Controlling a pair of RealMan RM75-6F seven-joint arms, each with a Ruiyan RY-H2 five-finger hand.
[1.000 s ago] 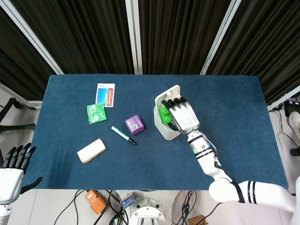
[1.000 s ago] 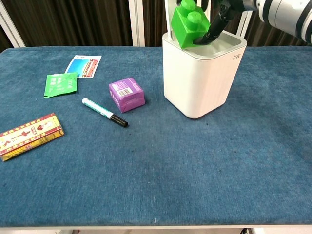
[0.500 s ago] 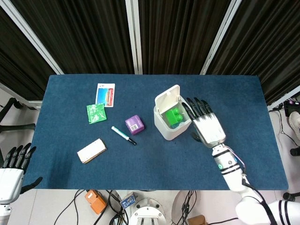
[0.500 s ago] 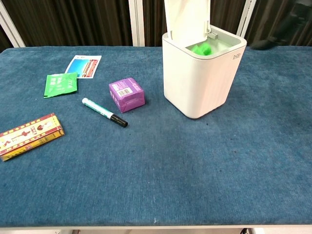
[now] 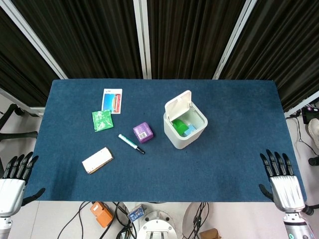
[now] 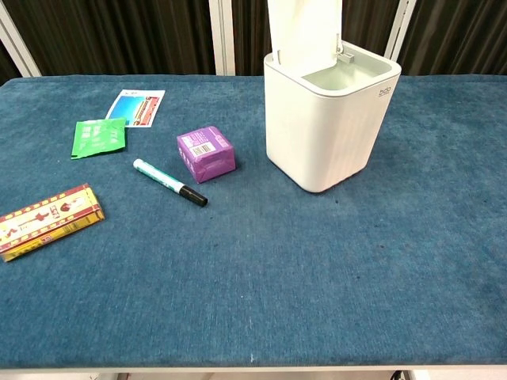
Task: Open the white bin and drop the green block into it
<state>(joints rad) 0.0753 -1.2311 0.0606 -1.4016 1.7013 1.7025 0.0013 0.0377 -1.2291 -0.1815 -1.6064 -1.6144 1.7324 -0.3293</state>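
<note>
The white bin [image 5: 185, 126] [image 6: 331, 119] stands right of the table's middle with its lid [image 5: 178, 104] [image 6: 304, 32] tipped up. Inside it lies the green block [image 5: 177, 127], seen from the head view only. My right hand [image 5: 280, 178] hangs off the table's near right corner, fingers spread, holding nothing. Off the near left corner is my left hand [image 5: 15, 181], also spread and empty. Neither hand appears in the chest view.
Left of the bin lie a purple box [image 5: 143, 132] [image 6: 207, 153], a marker pen [image 5: 131, 144] [image 6: 169, 182], a green packet [image 5: 102, 120] [image 6: 100, 136], a printed card [image 5: 112, 100] [image 6: 135, 108] and a flat red-and-cream box [image 5: 97, 160] [image 6: 46, 221].
My right hand let the green block fall into the bin, then drew back from the bin to the near right corner. The left hand stayed put.
</note>
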